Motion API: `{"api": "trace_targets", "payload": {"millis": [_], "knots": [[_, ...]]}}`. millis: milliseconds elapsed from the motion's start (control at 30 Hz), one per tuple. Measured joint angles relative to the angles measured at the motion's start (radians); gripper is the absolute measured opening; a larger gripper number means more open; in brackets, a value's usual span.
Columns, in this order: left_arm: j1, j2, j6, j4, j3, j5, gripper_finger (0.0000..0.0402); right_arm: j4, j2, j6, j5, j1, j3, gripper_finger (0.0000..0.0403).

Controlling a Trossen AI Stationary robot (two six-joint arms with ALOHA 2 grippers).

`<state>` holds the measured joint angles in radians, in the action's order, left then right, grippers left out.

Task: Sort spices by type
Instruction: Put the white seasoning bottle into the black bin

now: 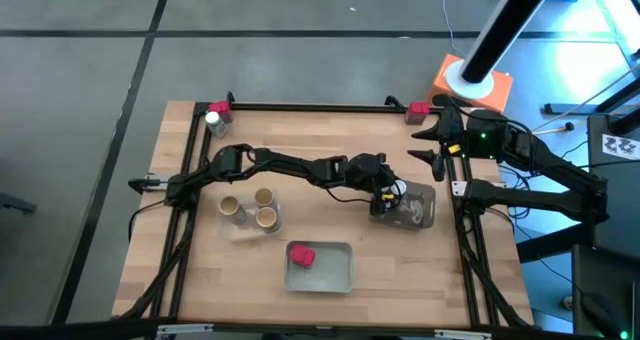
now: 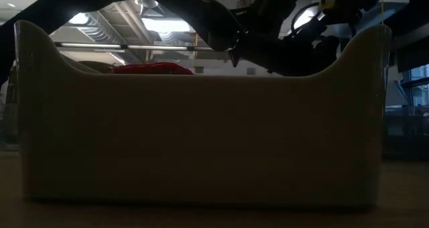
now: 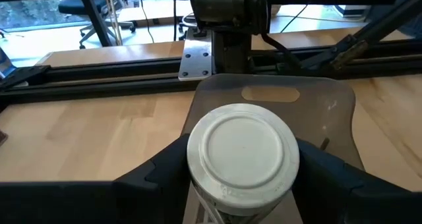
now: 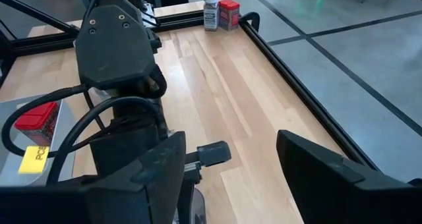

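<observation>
My left gripper (image 1: 383, 198) reaches across the table and hangs over the clear tray (image 1: 420, 212) on the right, shut on a clear jar with a white lid (image 3: 242, 148). Three cork cylinders (image 1: 252, 210) stand in the left tray. One red packet (image 1: 302, 255) lies in the near tray (image 1: 335, 272). A second jar (image 1: 215, 123) and a red packet (image 1: 218, 108) stand at the far left corner, and another red packet (image 1: 418, 108) sits at the far right corner. My right gripper (image 1: 432, 145) waits open by the right edge. My left gripper holds the jar by its body just under the lid (image 3: 198, 188), pinched between the two fingers (image 3: 155, 178), one on each side. The jar stands upright over the clear tray (image 3: 330, 112). Its bottom is hidden, so I cannot tell whether it rests on the tray.
A black frame rail (image 1: 310, 107) runs round the table. The near tray's wall (image 2: 201, 141) fills the low view, with the red packet's top (image 2: 144, 68) showing above it. Bare wood (image 4: 217, 85) lies between the trays and the far rail.
</observation>
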<state>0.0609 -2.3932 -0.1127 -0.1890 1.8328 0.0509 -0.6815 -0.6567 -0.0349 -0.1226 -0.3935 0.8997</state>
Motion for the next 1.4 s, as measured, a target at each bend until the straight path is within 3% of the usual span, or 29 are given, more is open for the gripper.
{"api": "trace_targets", "payload": {"millis": [433, 767, 1400], "knots": [[0.011, -0.002, 0.022, 0.010, -0.001, -0.005, 0.0204, -0.002, 0.000, 0.000, 0.000, 0.000, 0.000, 0.0239], [0.013, -0.003, 0.051, 0.013, -0.002, -0.005, 0.0268, -0.002, 0.000, 0.000, 0.000, 0.000, 0.000, 0.0239], [0.010, 0.050, 0.025, 0.039, -0.005, -0.006, 0.0265, -0.019, 0.000, 0.000, 0.000, 0.000, 0.000, 0.0239]]}}
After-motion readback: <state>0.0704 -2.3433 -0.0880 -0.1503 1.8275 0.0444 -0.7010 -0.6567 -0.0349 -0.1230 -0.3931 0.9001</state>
